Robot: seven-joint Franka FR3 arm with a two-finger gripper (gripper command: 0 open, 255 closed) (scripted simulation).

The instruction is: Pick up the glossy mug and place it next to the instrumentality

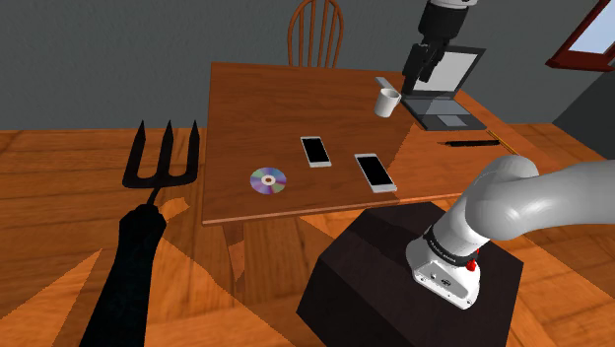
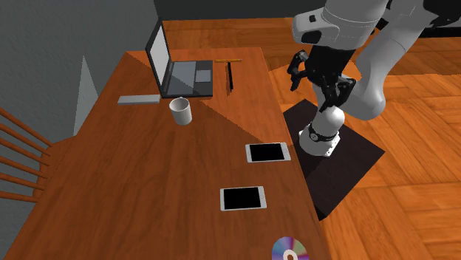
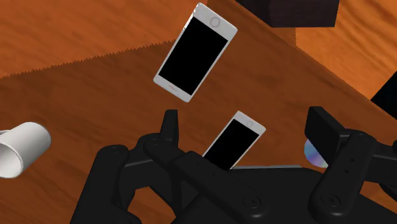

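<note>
- A black pitchfork (image 1: pixel 163 158) stands upright off the counter's (image 1: pixel 246 108) left side, in the shoulder view.
- A shiny disc (image 1: pixel 268 180) lies near the front edge.
- Two white phones (image 1: pixel 315 150) (image 1: pixel 375 171) lie face up, mid-counter.
- The white mug (image 1: pixel 387 101) stands upright on the counter, just beside the open laptop (image 1: pixel 444 94).
- The gripper (image 1: pixel 419 69) hangs high, well apart from the mug, its fingers (image 3: pixel 169 130) released and grasping nothing.

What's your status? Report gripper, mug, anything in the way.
Gripper open, empty, above the table. White mug upright on it, untouched, beside the open laptop. Path to mug looks clear.
</note>
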